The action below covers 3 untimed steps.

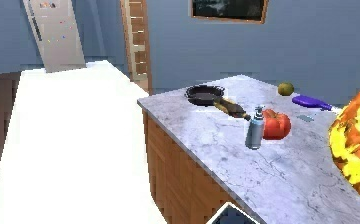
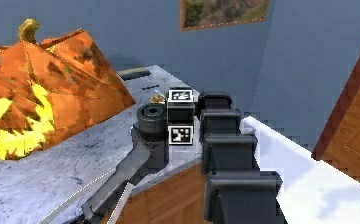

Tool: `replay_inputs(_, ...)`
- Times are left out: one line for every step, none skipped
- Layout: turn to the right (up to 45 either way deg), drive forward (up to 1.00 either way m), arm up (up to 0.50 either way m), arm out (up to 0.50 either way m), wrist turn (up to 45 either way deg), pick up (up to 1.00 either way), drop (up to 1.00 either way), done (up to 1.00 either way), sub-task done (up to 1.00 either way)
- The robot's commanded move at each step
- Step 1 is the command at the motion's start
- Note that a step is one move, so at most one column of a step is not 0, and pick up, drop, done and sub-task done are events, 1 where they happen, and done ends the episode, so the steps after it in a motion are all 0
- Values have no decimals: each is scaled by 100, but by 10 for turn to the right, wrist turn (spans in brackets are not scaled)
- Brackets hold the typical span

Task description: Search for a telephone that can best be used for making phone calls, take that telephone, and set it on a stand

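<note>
A small flat grey thing (image 1: 306, 118) lies on the marble counter (image 1: 288, 165) near a purple thing (image 1: 310, 101); I cannot tell what it is. A dark flat slab with a pale rim (image 1: 233, 214) pokes in at the forward view's bottom edge. In the arm side view the arm (image 2: 233, 170) rises from the bottom, with its two white marker squares (image 2: 180, 135). Left of them sits the gripper's dark body (image 2: 151, 130). The gripper (image 2: 96, 203) slants down-left along the counter's edge (image 2: 58, 190). I cannot tell whether it holds anything.
A black frying pan (image 1: 206, 95), a grey bottle (image 1: 255, 128), a red round thing (image 1: 277, 124) and a yellow-green ball (image 1: 285, 89) stand on the counter. A big orange and yellow object (image 2: 48, 95) takes up its end. A white surface (image 1: 68, 140) lies left, with a door (image 1: 56, 32) and a wooden shelf (image 1: 136, 40) behind.
</note>
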Motion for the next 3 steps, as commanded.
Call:
replay_inputs(0, 0, 0, -12, 0, 0, 0, 0, 0)
replay_inputs(-450, 0, 0, 0, 0, 0, 0, 0, 0)
replay_inputs(-450, 0, 0, 0, 0, 0, 0, 0, 0)
